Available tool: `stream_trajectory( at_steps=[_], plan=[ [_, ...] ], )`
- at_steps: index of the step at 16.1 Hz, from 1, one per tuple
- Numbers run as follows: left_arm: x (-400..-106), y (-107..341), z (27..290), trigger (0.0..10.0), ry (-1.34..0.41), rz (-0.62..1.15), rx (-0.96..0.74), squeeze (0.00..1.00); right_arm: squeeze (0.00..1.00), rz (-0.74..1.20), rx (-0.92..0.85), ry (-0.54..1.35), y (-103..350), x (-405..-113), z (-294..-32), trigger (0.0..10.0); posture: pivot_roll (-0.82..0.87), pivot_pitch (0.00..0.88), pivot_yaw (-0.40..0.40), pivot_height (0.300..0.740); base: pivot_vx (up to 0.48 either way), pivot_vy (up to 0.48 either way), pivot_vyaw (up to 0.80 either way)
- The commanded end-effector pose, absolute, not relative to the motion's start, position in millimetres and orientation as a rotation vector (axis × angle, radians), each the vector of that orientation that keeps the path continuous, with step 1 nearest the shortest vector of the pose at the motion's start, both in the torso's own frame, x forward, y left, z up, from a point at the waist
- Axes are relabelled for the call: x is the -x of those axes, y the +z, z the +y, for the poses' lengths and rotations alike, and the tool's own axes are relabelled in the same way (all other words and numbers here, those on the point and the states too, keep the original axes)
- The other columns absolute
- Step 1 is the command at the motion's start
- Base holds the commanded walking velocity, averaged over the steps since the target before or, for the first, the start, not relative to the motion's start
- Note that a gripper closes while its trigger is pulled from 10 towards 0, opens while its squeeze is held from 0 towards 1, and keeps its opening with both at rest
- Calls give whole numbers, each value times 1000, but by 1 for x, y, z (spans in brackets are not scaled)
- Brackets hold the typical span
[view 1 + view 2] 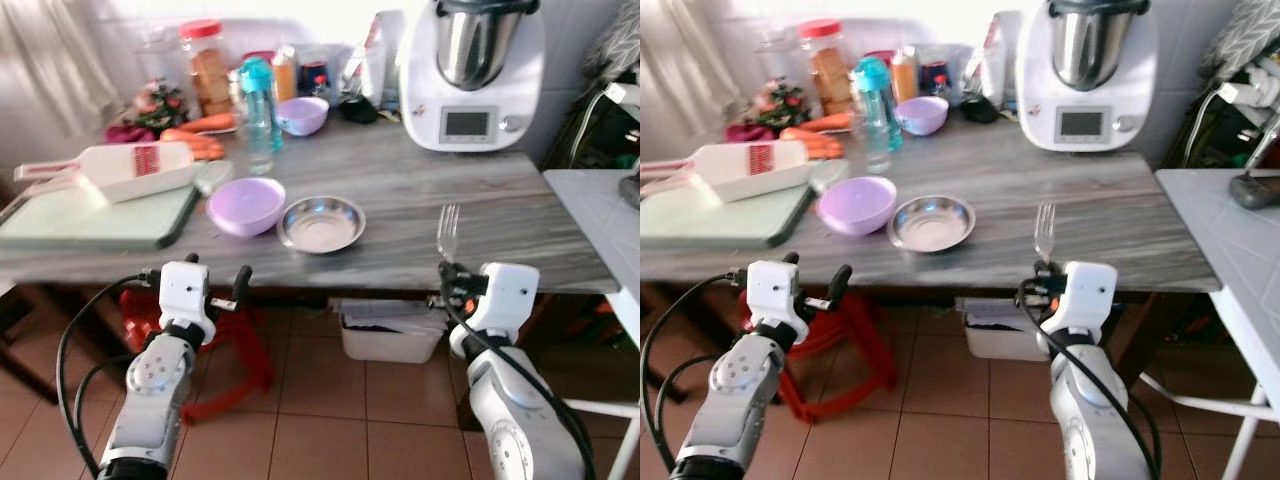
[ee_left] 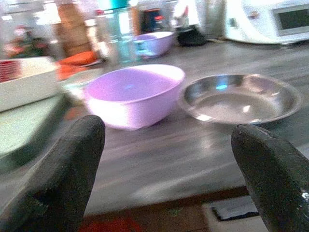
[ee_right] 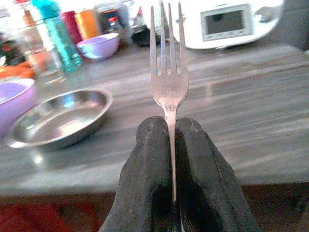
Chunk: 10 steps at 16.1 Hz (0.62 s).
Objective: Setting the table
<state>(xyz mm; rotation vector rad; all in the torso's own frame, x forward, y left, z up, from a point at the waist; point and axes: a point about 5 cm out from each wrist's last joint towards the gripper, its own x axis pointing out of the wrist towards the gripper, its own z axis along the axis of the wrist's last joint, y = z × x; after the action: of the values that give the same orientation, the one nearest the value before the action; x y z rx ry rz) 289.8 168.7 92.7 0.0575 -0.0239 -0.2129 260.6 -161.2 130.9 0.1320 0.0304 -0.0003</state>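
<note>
I have the right gripper [image 1: 447, 268] low in the right half of the head view, just off the front edge of the surface, its fingers [image 3: 193, 164] clenched on the handle of a fork [image 1: 448, 232] that stands upright, tines up. The left gripper [image 1: 214, 283] sits at lower left, also short of the edge, with its fingers [image 2: 67, 174] spread wide and nothing between them.

My worry is the grip: the fingers pinch only the thin handle just below the head, so the fork could pivot or slide out if I swing the arm quickly or touch the edge on the way in. Held upright like this, it also has to be tipped flat before I let go, or it will likely drop and bounce, perhaps onto the tiled floor [image 1: 320, 400]. The steel dish [image 1: 321, 223] lies left of the fork in the middle of the frame, with the lilac bowl [image 1: 246, 205] just beside it; setting down too close could knock the dish.

The grey wood-grain surface [image 1: 450, 190] is crowded at the back: a white kitchen machine [image 1: 470, 70] at upper right, a teal bottle [image 1: 258, 100], a second lilac bowl [image 1: 303, 115], jars and carrots [image 1: 200, 135] at upper left, and a pale green cutting board [image 1: 90, 220] carrying a white slicer [image 1: 125, 170] at left. A white side table [image 1: 600, 215] stands at the right edge, a red stool [image 1: 230, 345] under the grey surface at lower left.
</note>
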Motion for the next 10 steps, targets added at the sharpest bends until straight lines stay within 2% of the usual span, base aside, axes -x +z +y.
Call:
stream_trajectory(
  at_steps=[1, 10],
  plan=[
    [-291, 97, 164, 10000, -240, -39, -56, 0, 0, 19, -128, -17, 133, -262, -166, 10000, -45, 3, 67, 740, 401, 0, 0],
    [-294, 101, 161, 10000, -264, -53, -40, 0, 0, 36, -143, -14, 129, -261, -163, 10000, -43, 1, 69, 740, 399, 0, 0]
  ],
)
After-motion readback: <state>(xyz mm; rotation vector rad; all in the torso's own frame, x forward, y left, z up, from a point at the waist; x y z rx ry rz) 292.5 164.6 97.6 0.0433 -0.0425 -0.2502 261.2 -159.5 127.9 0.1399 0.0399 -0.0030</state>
